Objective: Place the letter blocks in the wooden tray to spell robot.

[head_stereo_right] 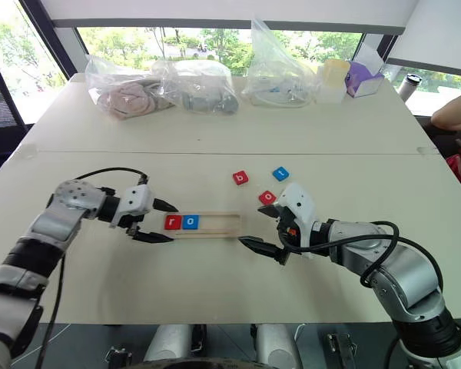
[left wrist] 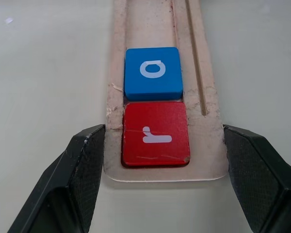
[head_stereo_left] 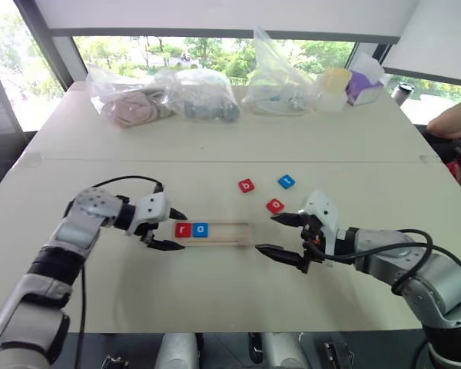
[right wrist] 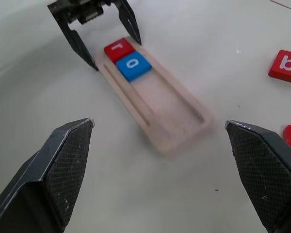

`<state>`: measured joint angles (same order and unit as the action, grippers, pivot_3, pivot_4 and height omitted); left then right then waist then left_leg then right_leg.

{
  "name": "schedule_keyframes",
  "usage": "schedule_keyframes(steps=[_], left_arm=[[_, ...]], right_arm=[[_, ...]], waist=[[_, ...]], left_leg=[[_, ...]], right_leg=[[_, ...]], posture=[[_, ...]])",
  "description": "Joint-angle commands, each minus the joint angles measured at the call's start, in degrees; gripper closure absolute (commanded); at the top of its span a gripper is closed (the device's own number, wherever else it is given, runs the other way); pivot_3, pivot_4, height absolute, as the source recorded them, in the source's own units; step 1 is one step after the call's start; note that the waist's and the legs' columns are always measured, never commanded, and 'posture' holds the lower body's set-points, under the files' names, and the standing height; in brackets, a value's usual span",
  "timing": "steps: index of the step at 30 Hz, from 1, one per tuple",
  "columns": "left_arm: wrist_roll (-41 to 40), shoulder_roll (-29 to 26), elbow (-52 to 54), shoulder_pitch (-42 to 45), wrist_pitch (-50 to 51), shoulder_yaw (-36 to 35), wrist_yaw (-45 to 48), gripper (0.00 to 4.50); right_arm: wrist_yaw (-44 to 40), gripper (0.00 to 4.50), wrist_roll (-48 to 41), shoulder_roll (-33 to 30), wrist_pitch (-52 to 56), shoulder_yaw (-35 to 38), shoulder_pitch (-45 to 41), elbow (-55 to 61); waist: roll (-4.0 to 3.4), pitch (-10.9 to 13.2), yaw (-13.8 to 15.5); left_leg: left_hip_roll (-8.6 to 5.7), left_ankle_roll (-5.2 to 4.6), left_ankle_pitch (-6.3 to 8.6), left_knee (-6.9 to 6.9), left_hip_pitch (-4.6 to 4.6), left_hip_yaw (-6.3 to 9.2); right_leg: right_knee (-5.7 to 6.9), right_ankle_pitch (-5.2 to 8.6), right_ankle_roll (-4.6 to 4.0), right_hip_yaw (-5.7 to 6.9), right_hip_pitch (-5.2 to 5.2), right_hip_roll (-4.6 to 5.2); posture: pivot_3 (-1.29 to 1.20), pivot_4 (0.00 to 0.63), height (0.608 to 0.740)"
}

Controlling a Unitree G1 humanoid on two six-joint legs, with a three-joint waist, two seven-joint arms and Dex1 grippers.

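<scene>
Right gripper [head_stereo_left: 282, 234]: I see it wide apart, holding nothing, just off the wooden tray's [head_stereo_left: 229, 234] right end.
Left gripper [head_stereo_left: 169, 230]: I see its fingers spread, straddling the tray's left end, gripping nothing.
Tray: red "r" block [head_stereo_left: 183, 229] at its left end, blue "o" block [head_stereo_left: 200, 229] touching it.
Beyond the tray: red "o" block [head_stereo_left: 275, 205], red "b" block [head_stereo_left: 247, 185], blue "t" block [head_stereo_left: 286, 181], loose.
Surface: pale table [head_stereo_left: 215, 292]; plastic bags [head_stereo_left: 163, 96] at its far edge beneath windows.

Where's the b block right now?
In the left eye view, the red b block lies loose on the table beyond the wooden tray, left of the blue block.
</scene>
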<state>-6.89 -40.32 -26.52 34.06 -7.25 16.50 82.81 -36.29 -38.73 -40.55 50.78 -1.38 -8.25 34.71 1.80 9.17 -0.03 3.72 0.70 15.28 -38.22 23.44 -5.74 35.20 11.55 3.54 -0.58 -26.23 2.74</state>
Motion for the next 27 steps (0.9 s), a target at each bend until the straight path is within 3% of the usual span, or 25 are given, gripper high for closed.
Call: schedule_keyframes(steps=[1,2,3,10,15,19,22,27], left_arm=[[2.24,0.71,-4.89,1.33,-3.23,1.13,2.13,1.37],[2.44,0.68,-5.54,1.68,-3.03,1.40,3.13,0.32],[2.87,0.44,-5.98,1.82,-3.27,1.73,3.88,0.05],[3.23,-0.78,-2.11,-1.04,-1.91,0.42,2.81,0.05],[0.00,-4.32,7.08,-3.88,6.17,-2.70,3.30,0.05],[-4.96,-11.76,17.48,-6.86,18.24,-6.81,5.40,0.05],[-7.50,-16.26,18.29,-6.45,25.07,-10.90,4.59,0.05],[-11.14,-17.66,15.96,-1.79,32.18,-19.53,-2.53,0.05]], right_arm=[[1.16,0.00,-0.44,0.52,-0.40,1.72,0.42,2.58],[1.26,0.00,-0.48,0.49,-0.44,1.74,0.62,2.69],[1.38,0.00,-0.48,0.51,-0.49,1.71,0.76,2.73],[2.51,0.00,0.19,1.31,-1.06,1.68,-0.26,0.81],[4.70,0.00,0.94,4.64,-1.49,1.91,-5.41,-3.35],[10.18,0.00,10.82,10.28,-3.61,-5.78,-16.98,-15.18],[13.78,0.00,15.57,17.50,-3.86,-9.43,-25.70,-25.84],[18.92,0.00,20.73,27.90,-4.36,-10.25,-34.80,-41.54]], waist=[[0.00,0.00,0.18],[0.00,-0.01,0.22],[0.01,-0.01,0.20],[0.00,-0.03,-0.54],[0.01,-0.03,-1.18],[0.05,0.01,-1.98],[0.05,0.03,-2.45],[0.02,0.05,-2.40]], left_leg=[[0.00,0.00,0.00,-0.01,0.00,0.00],[0.00,0.00,0.00,-0.01,-0.03,0.00],[0.00,0.00,0.00,-0.02,-0.04,0.00],[0.02,-0.01,0.00,-0.01,-0.10,0.07],[0.06,-0.01,0.00,-0.01,-0.15,0.07],[0.09,-0.01,-0.01,-0.02,-0.15,0.14],[0.07,-0.02,-0.01,-0.01,-0.15,0.28],[0.07,-0.03,-0.03,-0.01,-0.06,0.45]], right_leg=[[0.00,0.00,0.00,-0.01,0.00,0.00],[0.01,0.00,0.00,-0.01,0.02,0.00],[0.01,0.00,0.00,-0.01,0.03,-0.01],[0.11,0.00,0.01,-0.02,0.07,-0.05],[0.21,0.00,0.01,-0.05,0.03,-0.10],[0.42,-0.02,-0.01,-0.08,-0.18,-0.23],[0.68,-0.01,-0.03,-0.06,-0.26,-0.26],[0.91,0.05,0.04,-0.02,-0.39,-0.36]], posture=[[0.00,0.150,0.739],[0.00,0.150,0.739],[0.00,0.150,0.739],[0.00,0.150,0.739],[0.00,0.150,0.739],[0.00,0.150,0.739],[0.00,0.150,0.739],[0.00,0.150,0.739]])
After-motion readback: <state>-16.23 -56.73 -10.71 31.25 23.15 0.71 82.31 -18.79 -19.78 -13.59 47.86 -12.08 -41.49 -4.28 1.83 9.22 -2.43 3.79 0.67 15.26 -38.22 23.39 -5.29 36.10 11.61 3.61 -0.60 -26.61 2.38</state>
